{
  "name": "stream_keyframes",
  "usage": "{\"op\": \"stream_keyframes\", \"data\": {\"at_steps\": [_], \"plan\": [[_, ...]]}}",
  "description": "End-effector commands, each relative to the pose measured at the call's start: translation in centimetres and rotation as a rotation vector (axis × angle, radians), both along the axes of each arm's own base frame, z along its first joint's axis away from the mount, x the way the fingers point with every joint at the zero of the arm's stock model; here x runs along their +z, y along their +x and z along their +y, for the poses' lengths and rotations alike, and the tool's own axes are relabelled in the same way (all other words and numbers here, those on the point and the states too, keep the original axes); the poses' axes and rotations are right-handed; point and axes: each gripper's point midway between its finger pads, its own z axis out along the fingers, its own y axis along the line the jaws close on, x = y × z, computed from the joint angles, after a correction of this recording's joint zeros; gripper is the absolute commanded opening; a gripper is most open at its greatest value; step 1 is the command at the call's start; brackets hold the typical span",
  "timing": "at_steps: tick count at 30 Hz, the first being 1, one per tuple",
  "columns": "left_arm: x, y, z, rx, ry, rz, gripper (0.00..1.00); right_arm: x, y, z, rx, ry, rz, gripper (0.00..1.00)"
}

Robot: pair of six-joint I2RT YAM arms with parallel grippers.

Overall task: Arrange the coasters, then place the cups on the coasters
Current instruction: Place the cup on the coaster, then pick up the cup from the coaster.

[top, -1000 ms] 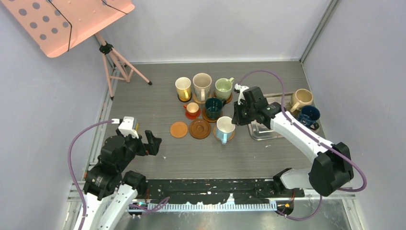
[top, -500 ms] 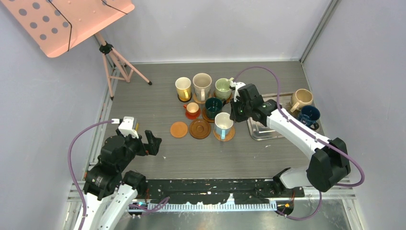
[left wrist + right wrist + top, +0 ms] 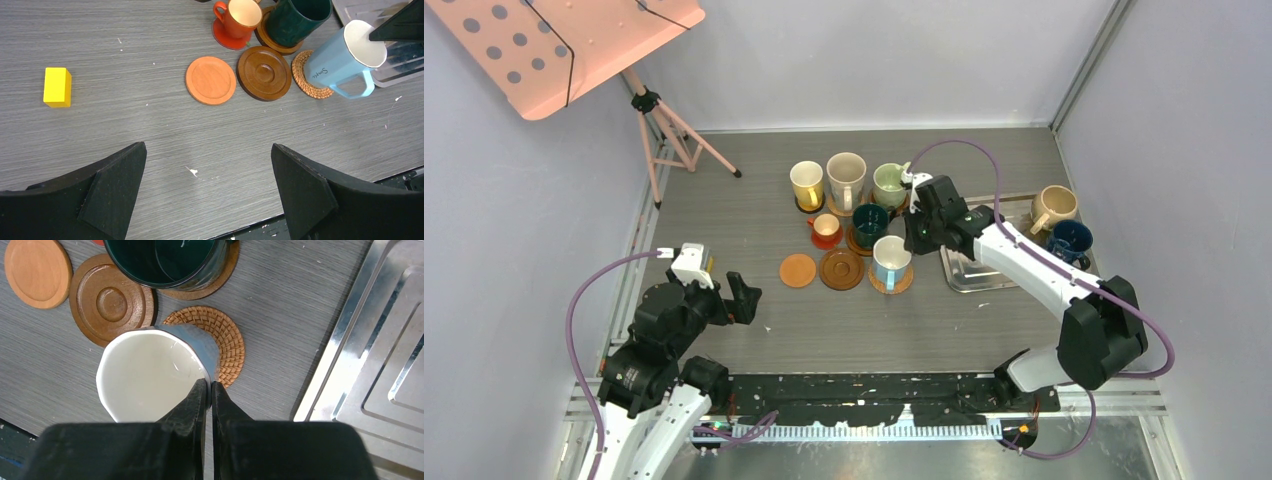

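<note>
Here, right gripper (image 3: 210, 385): was seen pinched shut on the rim wall of the pale blue cup (image 3: 150, 372), one finger inside and one outside.
Left gripper (image 3: 207, 150): was held wide apart with nothing in it, well apart from the cups.
Cup position: was found upright over the wicker coaster (image 3: 227, 335), its mouth offset from the coaster's middle; full seating could not be told.
Risk: if bumped on release, the cup might be tipped off the coaster's edge.
Cause: crowding by the dark green cup (image 3: 170, 260) and dark brown coaster (image 3: 112, 302).
</note>
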Motion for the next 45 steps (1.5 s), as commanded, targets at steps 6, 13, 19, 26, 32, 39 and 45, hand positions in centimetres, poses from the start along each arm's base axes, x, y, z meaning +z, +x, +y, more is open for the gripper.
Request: {"op": "stream_keyframes", "data": {"at_steps": [6,13,19,26,32,39,45], "plan": [[0.6,0.4,-0.2,-0.003,-0.011,-0.026,0.99,3.2,2.3,1.5,0.002,0.055,-0.102,0.1],[0.6,0.5,-0.3,-0.004,-0.011,-0.024,0.99,4.9,2.3,1.9,0.005,0.088,-0.123,0.39],[0.5,0.5,-0.3,-0.005,-0.011,-0.023,0.99,8.5,2.7,0.9,-0.055,0.105,-0.189,0.47],[0.6,0.4,-0.3,-0.006,-0.012,-0.024,0.99,11.0,4.4,-4.8,-0.231,0.045,-0.266,0.49],[0.6,0.4,-0.3,-0.008,-0.012,-0.025,0.99,11.4,4.9,-13.6,-0.474,-0.068,-0.301,0.53],[0.4,0.4,-0.4,-0.012,-0.01,-0.018,0.99,10.2,4.6,-22.9,-0.685,-0.228,-0.297,0.59],[0.4,0.5,-0.4,-0.012,-0.009,-0.014,0.99,8.9,4.6,-28.7,-0.799,-0.291,-0.242,0.6]]}}
